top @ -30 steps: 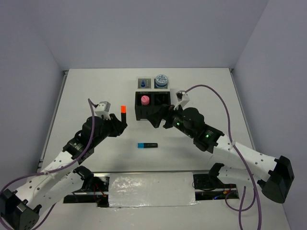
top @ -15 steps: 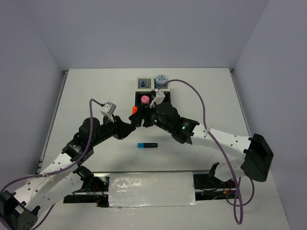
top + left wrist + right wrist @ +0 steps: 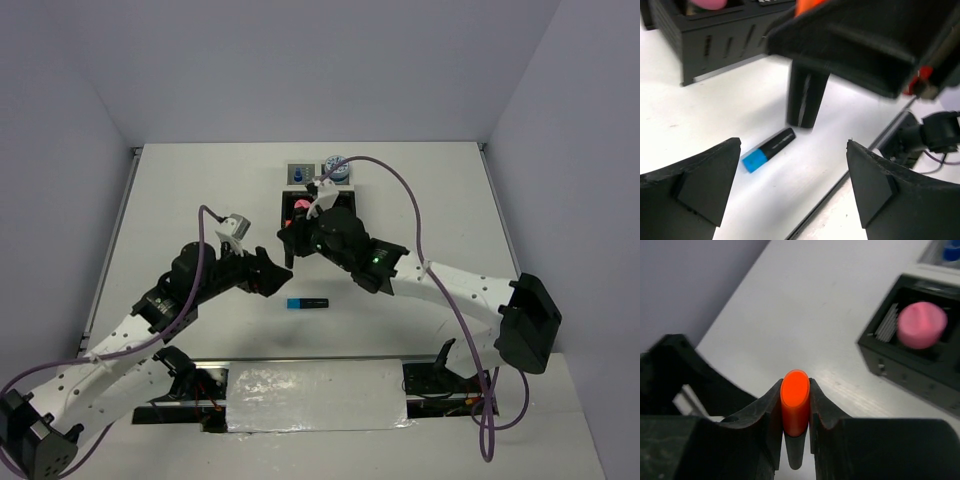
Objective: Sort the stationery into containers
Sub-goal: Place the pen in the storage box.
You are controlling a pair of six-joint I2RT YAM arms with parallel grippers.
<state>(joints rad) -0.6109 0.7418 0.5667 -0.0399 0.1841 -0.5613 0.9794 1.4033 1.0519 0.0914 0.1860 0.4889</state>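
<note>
The orange-capped highlighter (image 3: 795,402) stands upright between the fingers of my right gripper (image 3: 795,390), which is shut on it just below the cap. Its black body (image 3: 805,100) hangs above the table. My left gripper (image 3: 792,150) is open and empty, just below and left of the right one (image 3: 291,236). A blue-capped highlighter (image 3: 307,303) lies flat on the table under the left fingers (image 3: 700,180). The pink marker (image 3: 921,325) stands in the black box (image 3: 890,357). Behind the box sit two grey trays (image 3: 299,166), one holding a patterned roll (image 3: 338,166).
The right arm (image 3: 420,275) crosses in front of the black box (image 3: 284,232) and hides most of it. A small blue item (image 3: 298,175) stands in the left grey tray. The table's front edge (image 3: 320,360) runs close in front of the blue highlighter.
The left gripper carried the orange highlighter right to the right gripper. The right gripper shut on it, and the left gripper opened and let go.
</note>
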